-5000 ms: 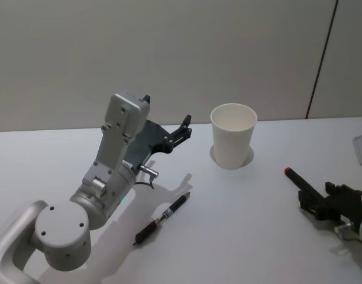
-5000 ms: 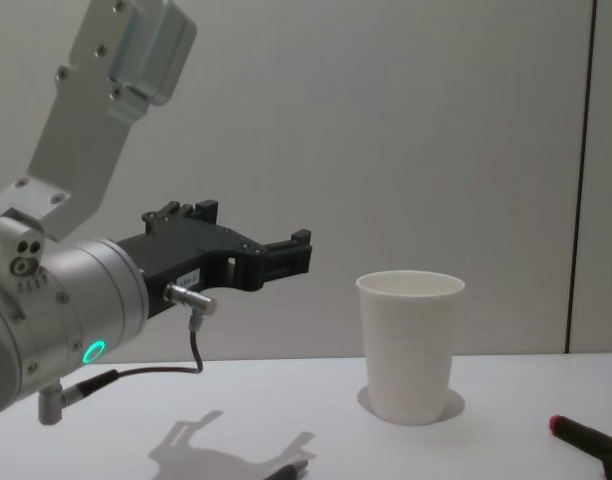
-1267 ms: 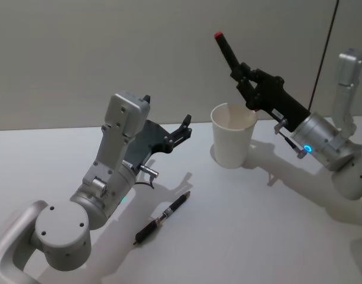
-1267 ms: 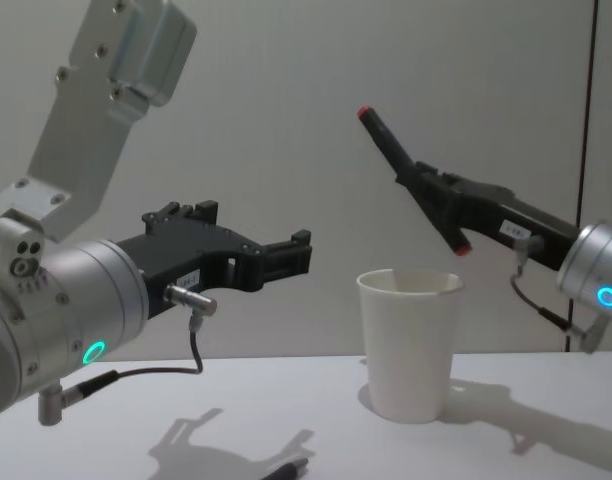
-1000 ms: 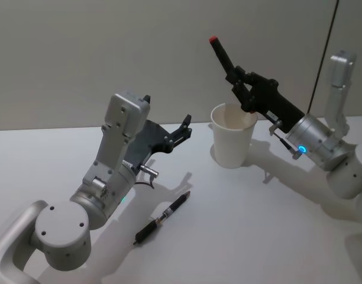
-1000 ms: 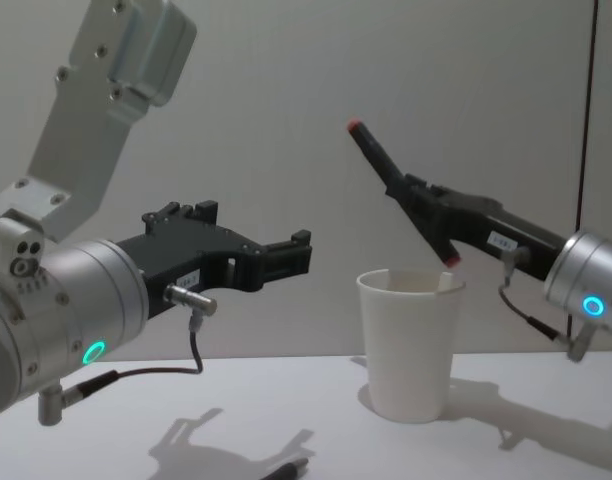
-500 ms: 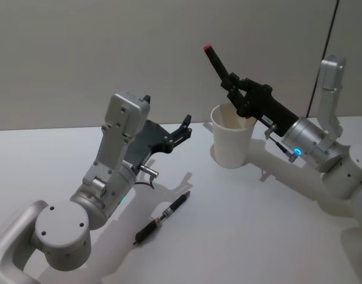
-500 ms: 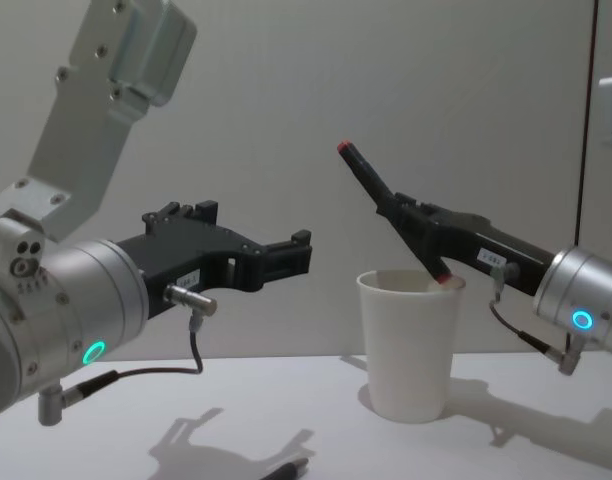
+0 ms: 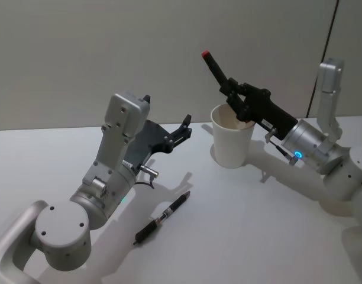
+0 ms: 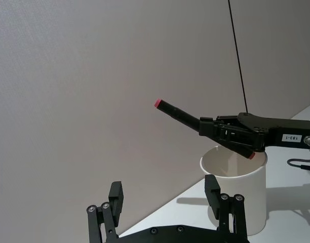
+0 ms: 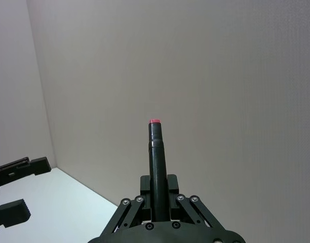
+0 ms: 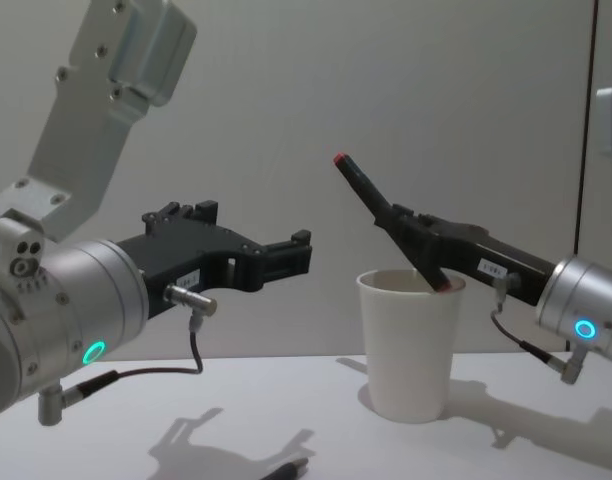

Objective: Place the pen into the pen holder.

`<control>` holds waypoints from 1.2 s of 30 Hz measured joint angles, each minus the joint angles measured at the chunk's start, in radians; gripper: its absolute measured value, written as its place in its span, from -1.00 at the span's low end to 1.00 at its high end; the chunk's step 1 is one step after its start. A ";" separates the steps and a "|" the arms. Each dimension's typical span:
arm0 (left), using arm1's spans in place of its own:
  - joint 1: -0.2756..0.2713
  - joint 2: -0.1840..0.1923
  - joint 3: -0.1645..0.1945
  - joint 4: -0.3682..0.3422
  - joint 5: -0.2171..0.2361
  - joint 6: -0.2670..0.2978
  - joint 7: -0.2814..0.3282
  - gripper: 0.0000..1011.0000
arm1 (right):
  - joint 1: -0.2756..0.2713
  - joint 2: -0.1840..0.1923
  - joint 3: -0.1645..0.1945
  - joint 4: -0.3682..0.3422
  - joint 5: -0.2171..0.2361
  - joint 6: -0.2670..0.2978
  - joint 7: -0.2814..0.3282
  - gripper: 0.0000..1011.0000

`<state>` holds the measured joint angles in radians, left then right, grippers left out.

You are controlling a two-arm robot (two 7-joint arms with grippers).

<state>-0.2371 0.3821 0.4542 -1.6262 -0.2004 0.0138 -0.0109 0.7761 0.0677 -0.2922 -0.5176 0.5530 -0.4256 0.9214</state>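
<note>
1. The right gripper (image 9: 235,97) is clamped on the black, red-tipped pen (image 9: 215,70), directly above the pen holder (image 9: 231,148), which stands far on the desk (image 9: 270,242).
2. The pen's long axis is tilted. Its upper end leans left, and its lower end sits at the holder's rim, over the right side of the mouth.
3. Judgement: lower the pen along its axis before release, or the rim may catch it.
4. The left gripper (image 9: 185,126), jaws apart, hovers left of the holder. A second pen (image 9: 163,218) lies near on the desk.

White table (image 9: 246,236) bears pen holder (image 9: 231,148) and (lying flat) black pen (image 9: 162,218)
</note>
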 joint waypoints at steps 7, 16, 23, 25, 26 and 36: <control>0.000 0.000 0.000 0.000 0.000 0.000 0.000 0.98 | 0.001 0.000 0.001 0.005 -0.001 0.003 0.007 -0.37; 0.000 0.000 0.000 0.000 0.000 0.000 0.000 0.98 | 0.002 0.001 0.002 0.009 -0.002 0.005 0.013 0.22; 0.000 0.000 0.000 0.000 0.000 0.000 0.000 0.98 | 0.002 0.001 0.002 0.010 -0.002 0.006 0.015 0.65; 0.000 0.000 0.000 0.000 0.000 0.000 0.000 0.98 | 0.002 0.001 0.002 0.010 -0.002 0.007 0.014 0.79; 0.000 0.000 0.000 0.000 0.000 0.000 0.000 0.98 | 0.002 0.001 0.002 0.010 -0.002 0.007 0.014 0.81; 0.000 0.000 0.000 0.000 0.000 0.000 0.000 0.98 | -0.031 0.018 0.021 -0.065 0.009 0.032 -0.049 0.98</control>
<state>-0.2371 0.3821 0.4542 -1.6262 -0.2004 0.0138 -0.0109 0.7446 0.0853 -0.2708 -0.5822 0.5621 -0.3934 0.8722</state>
